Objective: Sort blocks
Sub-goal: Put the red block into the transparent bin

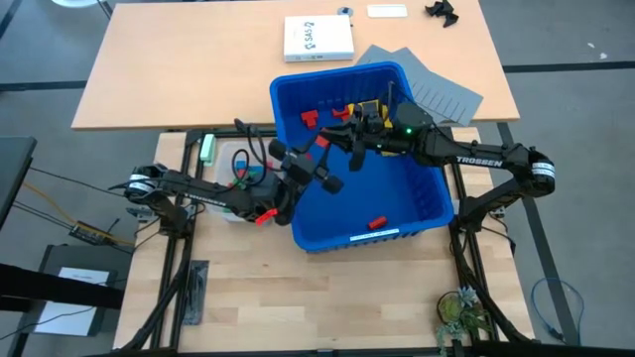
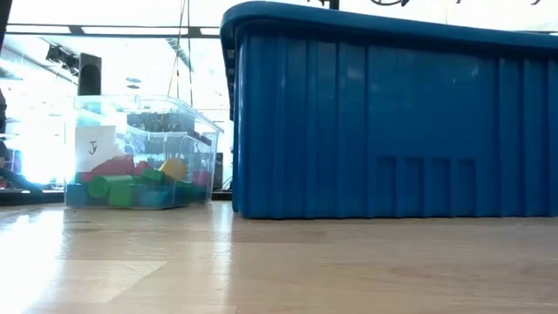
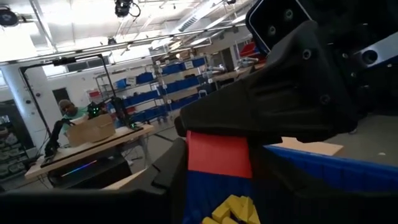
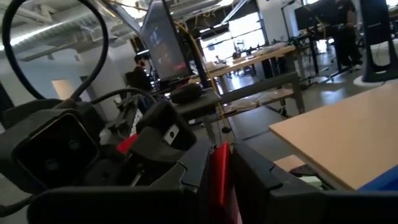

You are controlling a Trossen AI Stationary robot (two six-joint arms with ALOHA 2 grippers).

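Note:
Over the large blue bin [image 1: 417, 198] both grippers meet on one red block [image 1: 321, 143]. My left gripper [image 1: 314, 159] reaches in from the table's left, and my right gripper [image 1: 339, 137] from the right. The left wrist view shows the block's broad red face [image 3: 217, 152]. The right wrist view shows it edge-on [image 4: 219, 174]. More blocks lie on the bin's floor: red ones [image 1: 309, 117] [image 1: 377, 222] and yellow ones [image 1: 367, 107] [image 3: 233, 210]. A small clear tub [image 2: 139, 157] of blocks stands left of the bin. My left gripper has the red block between its two fingers [image 3: 168, 171], which stand against its two side edges [image 3: 191, 163]. The fingers come about level from the table's left. The block is upright and clear of the bin's floor. My right gripper pinches the red block by its two broad faces [image 4: 217, 163], one finger [image 4: 186, 177] on each side. The fingers come about level from the table's right, opposite the left gripper. The block stands upright, lifted clear.
The bin's walls [image 2: 392, 122] stand below the grippers. A white box [image 1: 317, 40] and grey sheets [image 1: 427, 79] lie on the far table. A green object [image 1: 207, 149] sits by the tub, a small plant [image 1: 461, 312] at the near right. A person [image 3: 68, 109] is far behind.

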